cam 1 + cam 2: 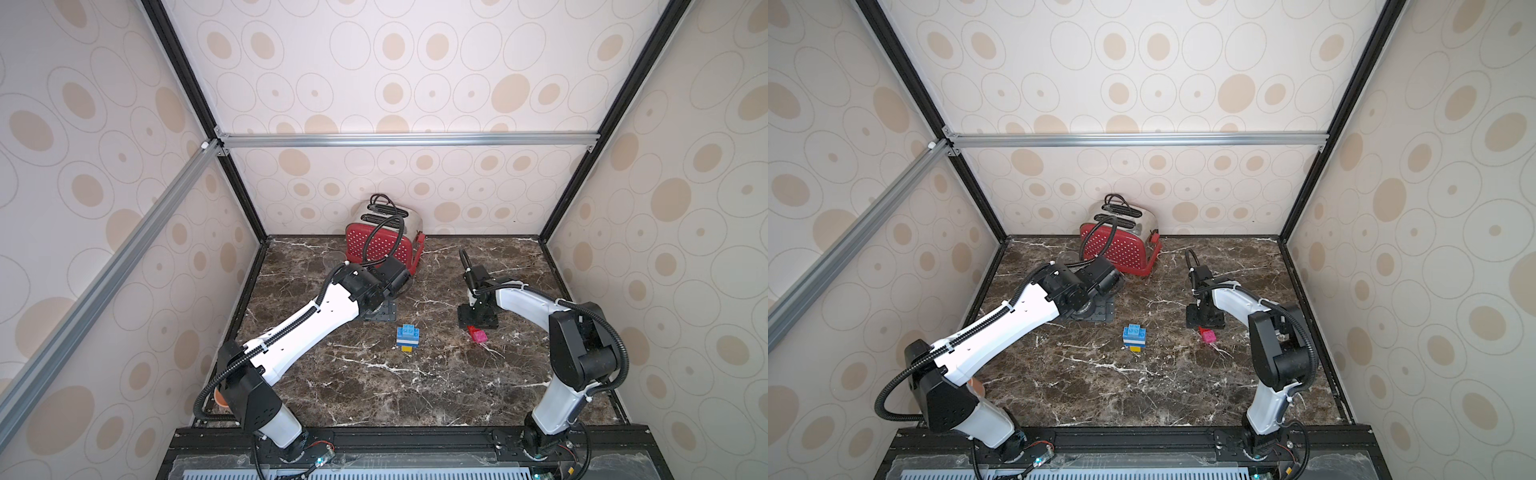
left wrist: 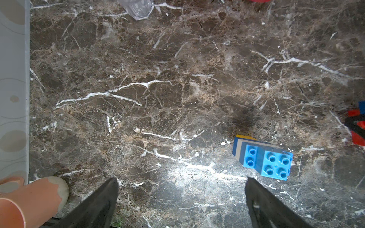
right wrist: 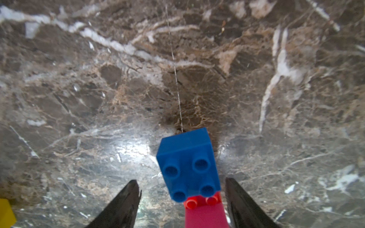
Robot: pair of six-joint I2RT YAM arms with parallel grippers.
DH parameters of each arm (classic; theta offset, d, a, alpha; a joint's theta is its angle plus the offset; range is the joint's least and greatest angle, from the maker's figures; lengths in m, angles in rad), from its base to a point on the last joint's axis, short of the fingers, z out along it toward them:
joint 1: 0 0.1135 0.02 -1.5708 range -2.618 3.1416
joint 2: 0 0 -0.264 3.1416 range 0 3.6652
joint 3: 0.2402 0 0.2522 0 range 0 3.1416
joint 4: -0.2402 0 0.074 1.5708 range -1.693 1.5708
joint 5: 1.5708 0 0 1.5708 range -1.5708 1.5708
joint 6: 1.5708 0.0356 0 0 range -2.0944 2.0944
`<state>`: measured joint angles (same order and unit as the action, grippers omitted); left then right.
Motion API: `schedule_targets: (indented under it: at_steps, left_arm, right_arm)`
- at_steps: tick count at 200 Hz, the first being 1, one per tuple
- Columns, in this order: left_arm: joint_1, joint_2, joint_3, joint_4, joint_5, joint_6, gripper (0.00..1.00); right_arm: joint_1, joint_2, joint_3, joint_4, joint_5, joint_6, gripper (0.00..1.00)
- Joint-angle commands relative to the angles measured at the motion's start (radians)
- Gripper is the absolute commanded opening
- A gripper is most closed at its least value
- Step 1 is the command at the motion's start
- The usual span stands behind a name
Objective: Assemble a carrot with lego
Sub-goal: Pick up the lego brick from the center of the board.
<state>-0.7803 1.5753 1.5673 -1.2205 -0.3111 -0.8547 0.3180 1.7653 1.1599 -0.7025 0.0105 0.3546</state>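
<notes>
marble worktop (image 1: 374,395) carries 1 stack (image 1: 408,337) of yellow, white and blue bricks near its middle, apart from both grippers. 3 more bricks cluster together, 1 blue brick (image 3: 187,163), 1 red brick (image 3: 197,203), 1 pink brick (image 3: 205,217), between the right gripper's (image 3: 181,179) part-open jaws, a gap each side. left gripper (image 2: 181,178) gapes wide, empty. 1 toaster (image 1: 357,245) stands behind.

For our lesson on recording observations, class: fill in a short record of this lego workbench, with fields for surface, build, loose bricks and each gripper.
surface: dark marble table
build: carrot stack, yellow base, light blue top, standing free
loose bricks: blue brick, red brick, pink brick, clustered
left gripper: open, empty
right gripper: open, jaws either side of the blue brick
background: red toaster
</notes>
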Motion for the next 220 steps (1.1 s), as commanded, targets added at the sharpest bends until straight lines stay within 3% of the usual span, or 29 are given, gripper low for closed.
schedule_targets:
  at_steps: [1,117,220]
  left_arm:
    - [0.002,-0.019,-0.008,0.007,-0.003,0.006,0.99]
    - [0.005,-0.030,-0.049,0.025,0.009,-0.009,0.99]
    - [0.005,-0.037,-0.059,0.026,0.020,-0.026,0.99]
  right_arm:
    - [-0.008,0.019,-0.012,0.017,-0.034,0.005,0.66]
    - [-0.007,0.038,-0.036,0.009,-0.010,-0.029,0.51]
    - [-0.008,0.018,-0.067,0.008,-0.047,-0.018,0.47]
